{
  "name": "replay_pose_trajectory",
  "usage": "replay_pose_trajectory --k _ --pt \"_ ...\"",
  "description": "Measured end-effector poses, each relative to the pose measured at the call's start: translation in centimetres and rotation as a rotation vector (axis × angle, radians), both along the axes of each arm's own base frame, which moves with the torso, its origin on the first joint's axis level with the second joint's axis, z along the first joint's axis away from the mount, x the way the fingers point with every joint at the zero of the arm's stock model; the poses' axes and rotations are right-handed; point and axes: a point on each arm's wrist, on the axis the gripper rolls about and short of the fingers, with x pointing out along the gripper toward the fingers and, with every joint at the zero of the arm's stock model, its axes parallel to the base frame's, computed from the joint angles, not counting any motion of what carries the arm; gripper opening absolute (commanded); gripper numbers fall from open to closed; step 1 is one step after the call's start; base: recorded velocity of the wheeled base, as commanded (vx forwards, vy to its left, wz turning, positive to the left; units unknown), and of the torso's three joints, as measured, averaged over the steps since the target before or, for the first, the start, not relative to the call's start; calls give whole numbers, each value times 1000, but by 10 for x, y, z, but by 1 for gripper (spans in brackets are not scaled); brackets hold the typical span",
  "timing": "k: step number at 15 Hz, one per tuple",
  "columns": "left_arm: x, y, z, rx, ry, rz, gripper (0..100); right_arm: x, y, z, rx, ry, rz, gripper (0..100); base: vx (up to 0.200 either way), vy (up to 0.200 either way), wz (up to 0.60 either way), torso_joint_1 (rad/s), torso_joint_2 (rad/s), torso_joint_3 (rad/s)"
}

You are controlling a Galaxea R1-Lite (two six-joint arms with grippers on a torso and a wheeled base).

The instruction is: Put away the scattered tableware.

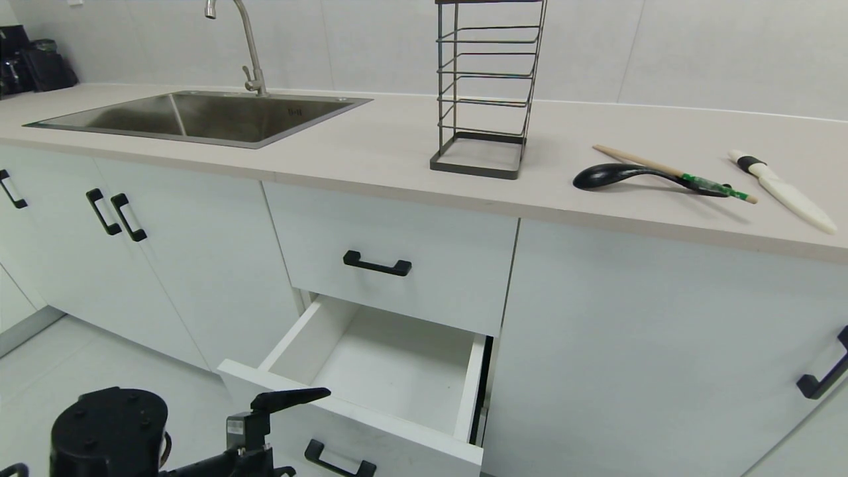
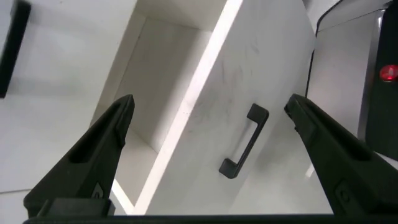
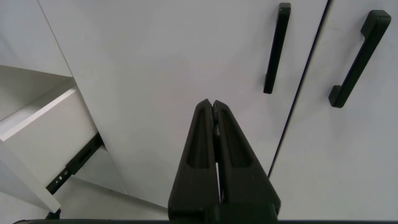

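White drawer [image 1: 468, 391] stands open under the counter [image 1: 371, 146].
Black spoon [image 1: 613, 175], white knife [image 1: 792, 193] near its right end; left gripper [image 2: 211, 104] gapes, right gripper [image 3: 213, 109] pinched shut; sink stamp [image 1: 294, 110] unreadable.

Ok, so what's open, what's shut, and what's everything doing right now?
lower drawer: pulled open, looks empty
upper drawer: shut
cupboard doors: shut
tap: no water running
rack: upright, empty
black spoon: lying on the counter
white knife: lying on the counter
left gripper: open
right gripper: shut
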Motion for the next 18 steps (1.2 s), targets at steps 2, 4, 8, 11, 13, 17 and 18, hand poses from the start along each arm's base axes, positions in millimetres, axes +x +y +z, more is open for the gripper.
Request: replay_pose_trajectory --k 2,4,8,11,13,17,18 --pt "4 -1 -5 28 17 2 100 0 0 0 0 0 0 0 0 0 0 0 0 0" --pt "17 -10 -12 66 27 -8 100 0 0 0 0 0 0 0 0 0 0 0 0 0" --pt "53 -38 -34 140 21 -48 100 0 0 0 0 0 0 0 0 0 0 0 0 0" --pt "57 -44 -53 192 59 -76 100 0 0 0 0 0 0 0 0 0 0 0 0 0" --pt "53 -45 -57 206 74 -87 100 0 0 0 0 0 0 0 0 0 0 0 0 0" --pt "38 -37 -55 222 95 -102 100 0 0 0 0 0 0 0 0 0 0 0 0 0" --pt "34 -34 -52 218 92 -101 100 0 0 0 0 0 0 0 0 0 0 0 0 0"
